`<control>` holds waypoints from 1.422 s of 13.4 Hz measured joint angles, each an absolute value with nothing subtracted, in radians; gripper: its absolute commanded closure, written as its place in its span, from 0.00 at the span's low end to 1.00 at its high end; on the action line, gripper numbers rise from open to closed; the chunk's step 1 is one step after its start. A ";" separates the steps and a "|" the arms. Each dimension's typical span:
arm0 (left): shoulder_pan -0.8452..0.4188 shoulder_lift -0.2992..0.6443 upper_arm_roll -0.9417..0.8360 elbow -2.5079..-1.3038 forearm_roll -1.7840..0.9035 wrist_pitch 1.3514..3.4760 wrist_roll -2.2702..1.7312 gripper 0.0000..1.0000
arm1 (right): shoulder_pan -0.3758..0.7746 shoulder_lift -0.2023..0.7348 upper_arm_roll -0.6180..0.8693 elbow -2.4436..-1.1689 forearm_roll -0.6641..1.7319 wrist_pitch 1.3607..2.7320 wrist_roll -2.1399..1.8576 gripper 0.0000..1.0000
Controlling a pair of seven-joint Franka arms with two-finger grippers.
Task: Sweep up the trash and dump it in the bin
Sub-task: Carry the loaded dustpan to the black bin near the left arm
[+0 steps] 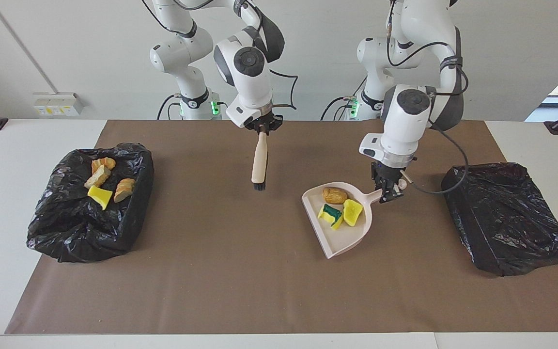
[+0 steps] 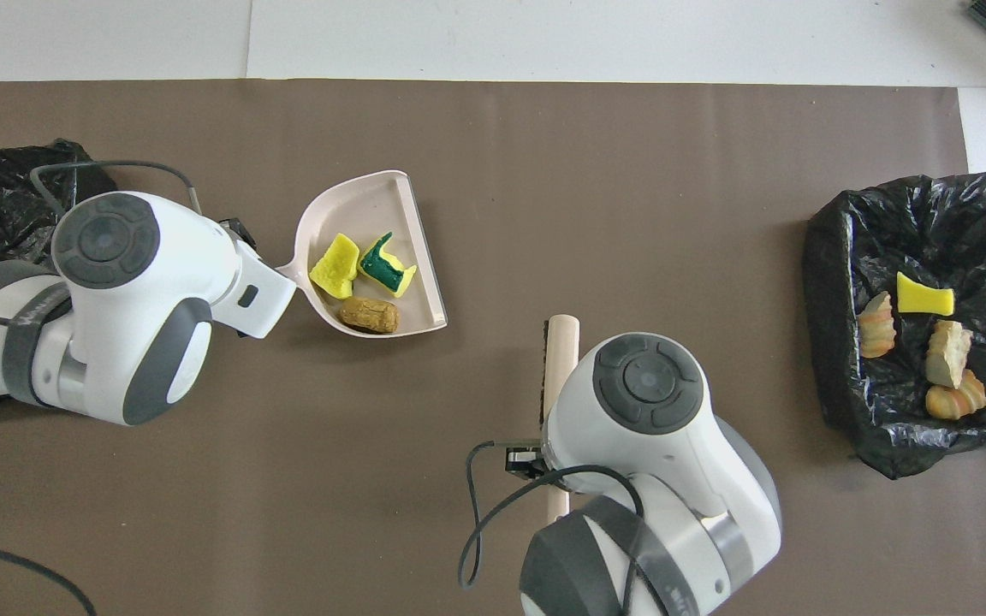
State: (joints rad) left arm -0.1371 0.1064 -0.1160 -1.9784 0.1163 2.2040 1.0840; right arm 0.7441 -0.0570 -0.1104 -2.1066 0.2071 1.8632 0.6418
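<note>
Beige dustpan [image 1: 344,228] handle clamped by left gripper [image 1: 388,192]; right gripper [image 1: 261,128] grips brush [image 1: 259,162].

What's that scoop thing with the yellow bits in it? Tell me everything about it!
It is a dustpan, pale beige and looking like smooth plastic, with a wide flat tray, low walls and a short handle. The left gripper holds that handle. It sits about mid-table, toward the left arm's end, tray mouth pointing to the robots' right. Inside lie three scraps: a yellow sponge piece, a yellow-and-green sponge piece and a brown crumbly chunk.
</note>
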 measured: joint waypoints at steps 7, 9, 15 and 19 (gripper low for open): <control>0.342 0.010 -0.103 -1.874 0.091 2.068 1.668 1.00 | 0.956 -0.099 -0.103 -2.374 0.206 2.149 0.807 1.00; 0.442 0.011 -0.102 -1.848 0.089 2.062 1.696 1.00 | 0.985 -0.059 -0.103 -2.382 0.206 2.183 0.821 1.00; 0.544 0.090 -0.086 -1.700 0.171 2.064 1.697 1.00 | 0.996 -0.062 -0.104 -2.409 0.172 2.184 0.821 1.00; 0.528 0.173 -0.101 -1.633 0.417 2.069 1.558 1.00 | 1.019 -0.064 -0.103 -2.415 0.152 2.184 0.821 1.00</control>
State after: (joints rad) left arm 0.5280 0.1729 -0.1007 -1.6335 0.4167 2.0688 1.5577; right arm 1.0190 -0.0638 -0.1034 -2.4148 0.1518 2.1839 0.8214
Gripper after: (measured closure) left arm 0.674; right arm 0.744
